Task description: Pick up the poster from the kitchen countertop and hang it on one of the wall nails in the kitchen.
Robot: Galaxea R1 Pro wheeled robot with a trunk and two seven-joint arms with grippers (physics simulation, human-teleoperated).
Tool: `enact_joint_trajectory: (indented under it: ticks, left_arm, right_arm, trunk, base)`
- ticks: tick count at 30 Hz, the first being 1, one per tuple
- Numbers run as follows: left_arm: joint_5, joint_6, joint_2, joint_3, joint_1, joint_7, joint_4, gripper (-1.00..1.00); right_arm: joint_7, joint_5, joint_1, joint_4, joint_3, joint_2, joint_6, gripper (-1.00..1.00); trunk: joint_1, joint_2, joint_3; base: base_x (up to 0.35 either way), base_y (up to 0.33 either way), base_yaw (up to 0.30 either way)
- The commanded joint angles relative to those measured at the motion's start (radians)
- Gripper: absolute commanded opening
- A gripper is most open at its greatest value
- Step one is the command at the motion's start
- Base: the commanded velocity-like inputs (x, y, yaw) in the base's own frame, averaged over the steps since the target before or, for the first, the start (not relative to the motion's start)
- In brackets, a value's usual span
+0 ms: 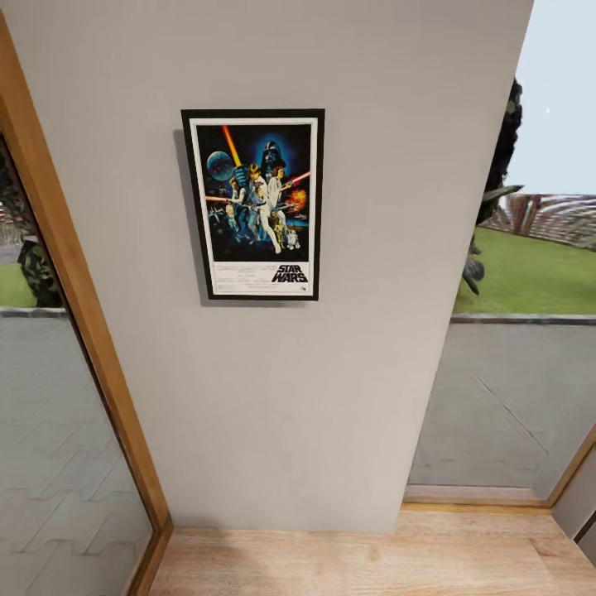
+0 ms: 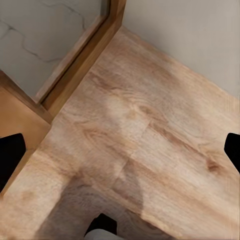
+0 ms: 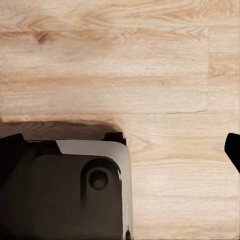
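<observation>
The poster (image 1: 253, 204) hangs flat and upright on the grey wall (image 1: 331, 372) straight ahead, casting a thin shadow on the wall along its left side. It shows colourful Star Wars characters on dark blue, with a white border and a thin black frame. Nothing is touching it. My left gripper (image 2: 121, 152) points down at the wooden floor, its black fingertips (image 2: 10, 157) far apart and nothing between them: open. My right gripper (image 3: 121, 150) is also open above the floor, fingertips (image 3: 233, 149) spread wide. The kitchen countertop is out of view.
A wooden frame (image 1: 79, 290) with glass stands left of the wall, and another glass panel (image 1: 513, 397) to its right looks onto a lawn. Wooden floor (image 1: 372, 555) runs along the wall's foot. My dark grey base (image 3: 75, 190) sits under the right gripper.
</observation>
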Motion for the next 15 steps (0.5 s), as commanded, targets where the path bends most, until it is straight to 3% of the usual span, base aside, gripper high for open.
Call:
enact_joint_trajectory:
  ticks: [1,15]
  left_arm:
    - [0.009,-0.002,0.0,-0.006,0.0,-0.004,0.001,1.0]
    - [0.001,-0.001,-0.001,-0.006,0.0,0.003,0.003,1.0]
  right_arm:
    - [0.001,0.01,0.0,0.004,-0.009,0.001,-0.003,1.0]
    - [-0.002,0.009,0.0,0.016,-0.009,0.007,-0.003,1.0]
  trunk:
    - [0.0,-0.001,0.0]
    - [0.0,-0.001,0.0]
  base:
    - [0.0,0.0,0.0]
    - [0.0,0.0,0.0]
